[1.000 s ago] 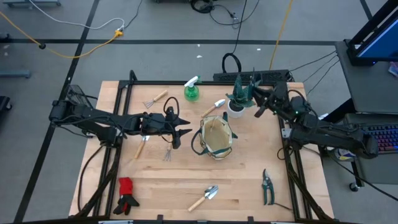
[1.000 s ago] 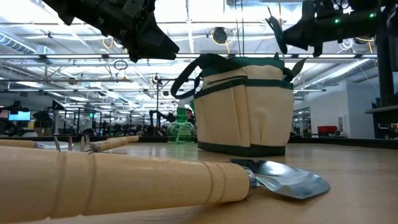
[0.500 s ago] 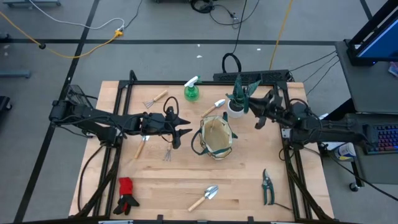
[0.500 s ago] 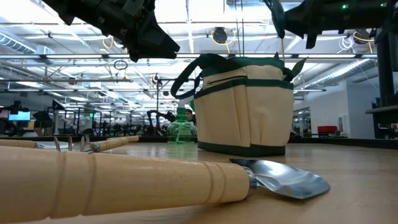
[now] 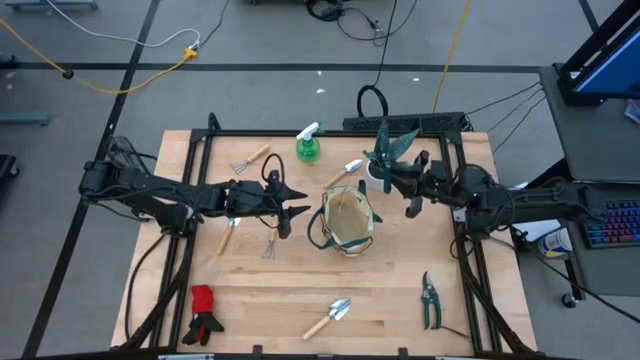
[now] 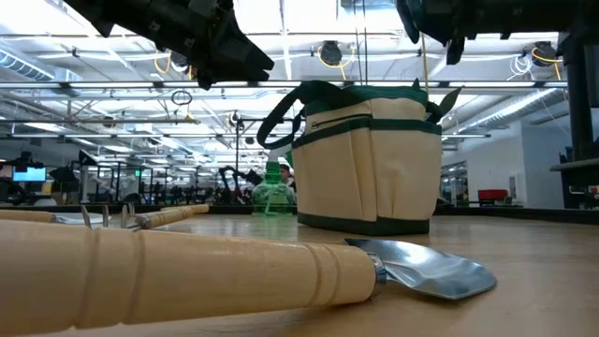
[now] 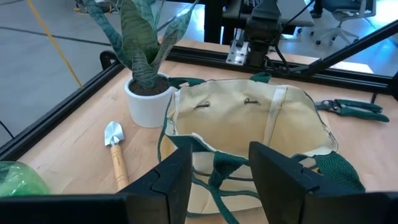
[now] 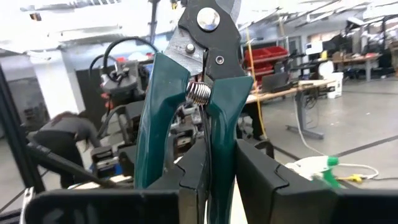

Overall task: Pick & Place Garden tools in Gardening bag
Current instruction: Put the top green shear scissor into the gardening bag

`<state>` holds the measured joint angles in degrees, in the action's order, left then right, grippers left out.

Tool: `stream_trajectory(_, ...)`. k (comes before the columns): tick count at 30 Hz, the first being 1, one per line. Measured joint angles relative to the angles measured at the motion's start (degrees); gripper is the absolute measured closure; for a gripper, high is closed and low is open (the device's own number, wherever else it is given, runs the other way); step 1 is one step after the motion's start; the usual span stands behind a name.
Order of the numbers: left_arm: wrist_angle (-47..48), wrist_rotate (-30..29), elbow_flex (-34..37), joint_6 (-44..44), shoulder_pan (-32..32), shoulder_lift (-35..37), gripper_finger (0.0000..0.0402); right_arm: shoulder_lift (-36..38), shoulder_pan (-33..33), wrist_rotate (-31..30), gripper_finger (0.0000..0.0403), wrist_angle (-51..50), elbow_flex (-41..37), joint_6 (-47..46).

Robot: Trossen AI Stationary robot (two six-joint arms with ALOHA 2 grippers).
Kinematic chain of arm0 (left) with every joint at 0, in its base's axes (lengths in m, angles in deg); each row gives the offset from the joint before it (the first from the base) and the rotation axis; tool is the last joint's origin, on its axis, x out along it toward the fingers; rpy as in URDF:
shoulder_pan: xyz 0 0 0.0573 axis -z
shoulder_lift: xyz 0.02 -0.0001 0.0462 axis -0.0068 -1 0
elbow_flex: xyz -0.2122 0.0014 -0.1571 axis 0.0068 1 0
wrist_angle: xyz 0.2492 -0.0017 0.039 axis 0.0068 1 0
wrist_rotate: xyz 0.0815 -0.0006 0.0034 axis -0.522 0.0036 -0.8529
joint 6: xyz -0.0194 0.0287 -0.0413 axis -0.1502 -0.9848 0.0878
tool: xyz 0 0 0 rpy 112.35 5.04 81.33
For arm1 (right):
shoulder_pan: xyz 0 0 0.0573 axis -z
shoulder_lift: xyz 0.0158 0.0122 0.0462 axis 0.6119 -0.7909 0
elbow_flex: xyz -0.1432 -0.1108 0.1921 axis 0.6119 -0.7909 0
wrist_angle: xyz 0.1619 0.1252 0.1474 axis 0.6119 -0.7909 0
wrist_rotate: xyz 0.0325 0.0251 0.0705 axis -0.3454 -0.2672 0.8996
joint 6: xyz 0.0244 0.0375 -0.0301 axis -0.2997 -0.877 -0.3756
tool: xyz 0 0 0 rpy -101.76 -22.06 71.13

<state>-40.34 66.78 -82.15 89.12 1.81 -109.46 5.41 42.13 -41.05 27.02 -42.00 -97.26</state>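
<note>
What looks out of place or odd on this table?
Nothing is spilled or broken. The one oddity: the right gripper holds green-handled pruning shears in the air, close to the potted plant and the gardening bag.

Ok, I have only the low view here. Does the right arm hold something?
Observer: Yes. The right gripper is shut on green-handled pruning shears.
Operator: Is it above the bag?
Observer: No. From above, it hangs beside the gardening bag, close to the potted plant.
Operator: And the left one?
Observer: The left gripper is empty, jaws open, facing the bag's opening.
</note>
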Motion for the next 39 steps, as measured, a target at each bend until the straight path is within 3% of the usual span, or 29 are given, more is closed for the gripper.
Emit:
stream_trajectory(13, 0.11, 0.0, 0.0, -0.01, 0.01, 0.0, 0.0238, -9.87, -4.28, -0.32, 0.0347, -1.76, 5.25, -3.65)
stream_trajectory(23, 0.11, 0.0, 0.0, -0.02, 0.0, 0.0, 0.0238, -14.72, -5.28, -3.11, 0.0347, -10.91, 10.68, -7.6)
stream_trajectory(39, 0.13, 0.0, 0.0, -0.22, 0.02, 0.0, 0.0238, -18.99, -5.28, -2.84, 0.0347, -18.21, 11.21, -19.02)
